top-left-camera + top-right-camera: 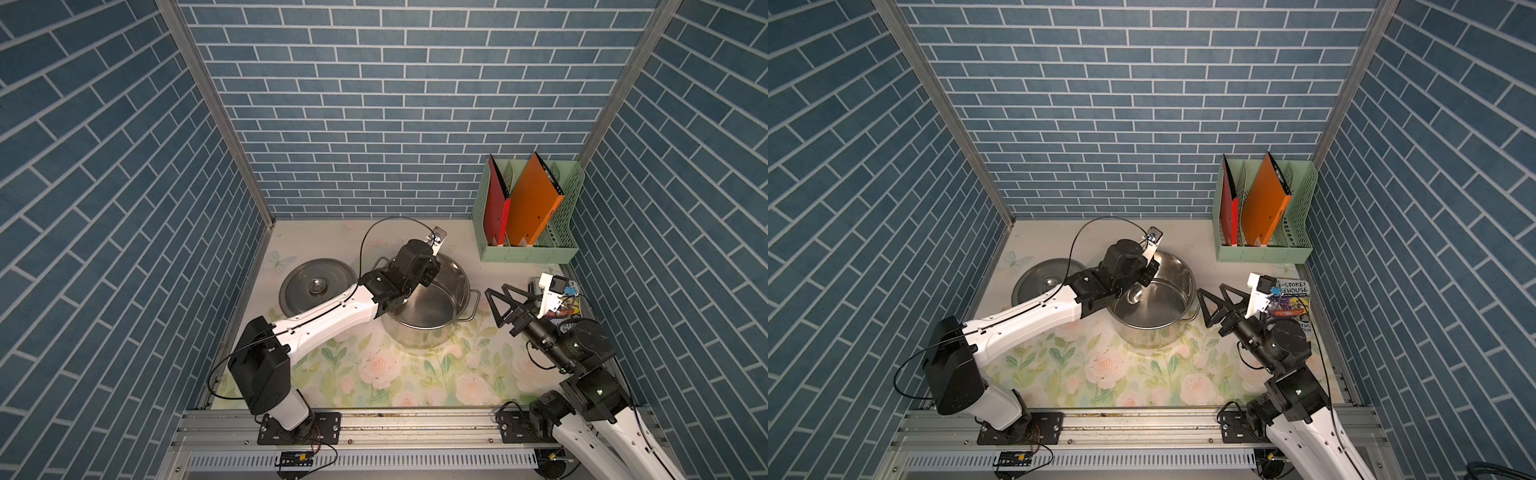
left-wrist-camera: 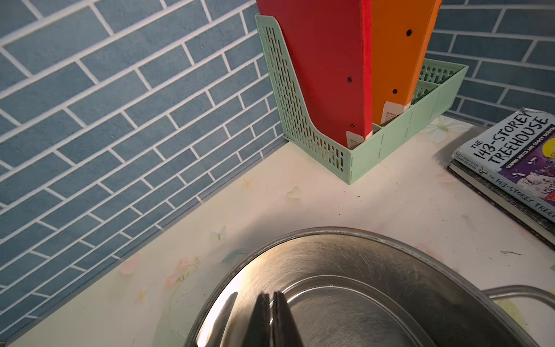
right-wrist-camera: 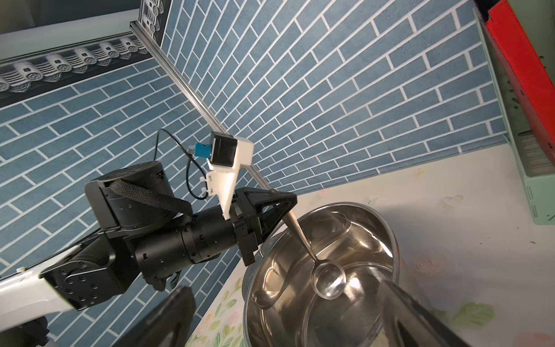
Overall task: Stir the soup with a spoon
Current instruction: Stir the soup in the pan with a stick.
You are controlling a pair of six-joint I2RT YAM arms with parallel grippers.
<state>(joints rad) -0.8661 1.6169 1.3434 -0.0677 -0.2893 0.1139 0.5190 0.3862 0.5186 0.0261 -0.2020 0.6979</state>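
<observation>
**Item: stirring station, state at this moment**

- **Left pincer** (image 3: 282,204): clenched on the handle of the spoon (image 3: 329,279), high up the shaft.
- **Spoon:** hangs slanting down from the left pincer. Its oval bowl is inside the pot (image 1: 415,336), low near the floor, and shows in a top view (image 1: 1133,296).
- **Right pincer** (image 1: 493,308): released, jaws spread wide and holding nothing. It is just beside the pot's side handle and apart from it.
- **Lid** (image 1: 316,286): off the pot, lying on the worktop (image 1: 374,374) under the left arm, to the left of the left pincer.
- **Contents of the pot:** bright steel, possibly with clear liquid. I cannot tell for sure.

**Progress (judged):** the lid is off, the spoon is grasped and it is lowered into the pot. The stirring itself is what is left, meaning sweeps round the pot floor. The single moment does not show whether any have been made.

**Writing**

- **Book** (image 2: 516,150), just to the right of the right pincer: the cover reads "THE 143-STOREY TREEHOUSE", and the spine repeats "THE 143-STOREY TREE…" before it is cut off. The smaller print is not legible.
- **File rack** (image 1: 532,249), well beyond both pincers: holds a red folder (image 1: 496,203) and an orange folder (image 1: 534,199). Each carries a small white label whose print is too small to read.
</observation>
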